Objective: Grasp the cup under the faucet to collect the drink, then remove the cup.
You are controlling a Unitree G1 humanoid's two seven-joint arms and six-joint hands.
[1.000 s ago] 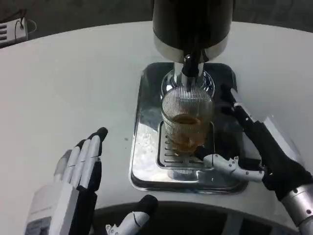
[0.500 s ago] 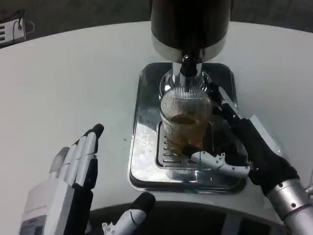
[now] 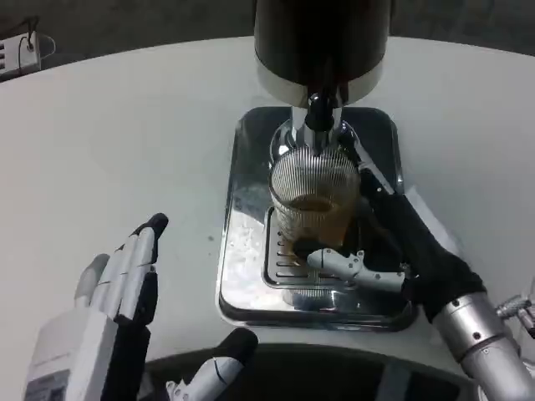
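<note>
Nearest the camera, the left hand [image 3: 117, 292] hovers over the white table [image 3: 109, 142] with its fingers straight and spread, holding nothing, well apart from the work. The right hand [image 3: 393, 251] is far nearer to the cup [image 3: 313, 200]: its thumb curls across the near side of the glass and its dark fingers reach round the right side, but it is still open around the cup, though contact on the far side is hidden. The cup lies just left of that palm, upright, its long axis vertical; it is ribbed clear glass with amber drink inside. It stands on the slotted grate of a glossy metal drip tray [image 3: 242, 251], directly beneath the faucet [image 3: 318, 113] of the dark cylindrical dispenser [image 3: 322, 42].
</note>
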